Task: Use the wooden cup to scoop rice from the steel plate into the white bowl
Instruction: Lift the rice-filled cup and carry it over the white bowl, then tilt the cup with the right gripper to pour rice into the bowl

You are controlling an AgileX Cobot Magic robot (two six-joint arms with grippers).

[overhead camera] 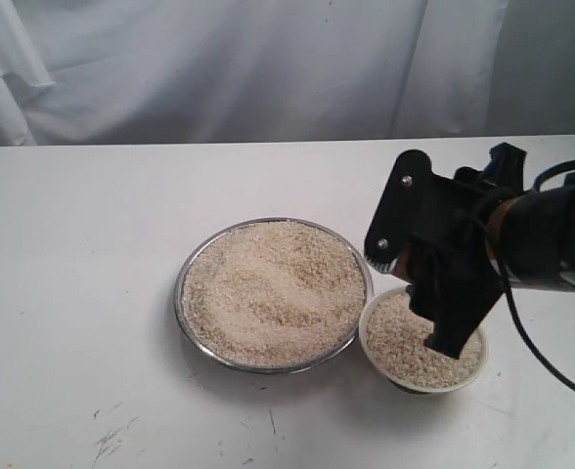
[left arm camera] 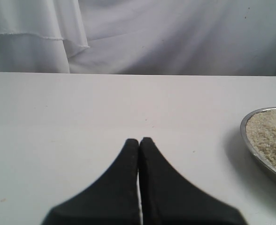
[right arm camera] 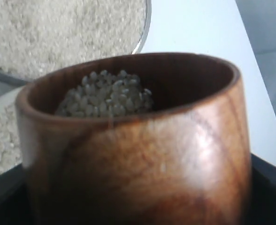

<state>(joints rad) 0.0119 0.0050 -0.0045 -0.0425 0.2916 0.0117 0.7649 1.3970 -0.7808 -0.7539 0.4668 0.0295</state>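
The steel plate [overhead camera: 182, 293] lies mid-table, heaped with rice [overhead camera: 268, 293]. Touching its right side is the white bowl [overhead camera: 364, 334], which also holds rice [overhead camera: 405, 352]. My right gripper [overhead camera: 415, 293] hangs just over the bowl, and its black fingers hide most of the wooden cup in the exterior view. The right wrist view shows the wooden cup [right arm camera: 152, 154] held between the dark fingers [right arm camera: 269, 187], slightly tilted, with a mound of rice [right arm camera: 105, 96] inside it. My left gripper [left arm camera: 139, 140] is shut on nothing above bare table, left of the plate [left arm camera: 244, 138].
A white cloth backdrop [overhead camera: 268, 68] hangs behind the white table [overhead camera: 72, 244]. The table runs on to the right past the bowl. A black cable [overhead camera: 532, 342] droops from the right arm over the table. Scuff marks [overhead camera: 111, 440] show near the front.
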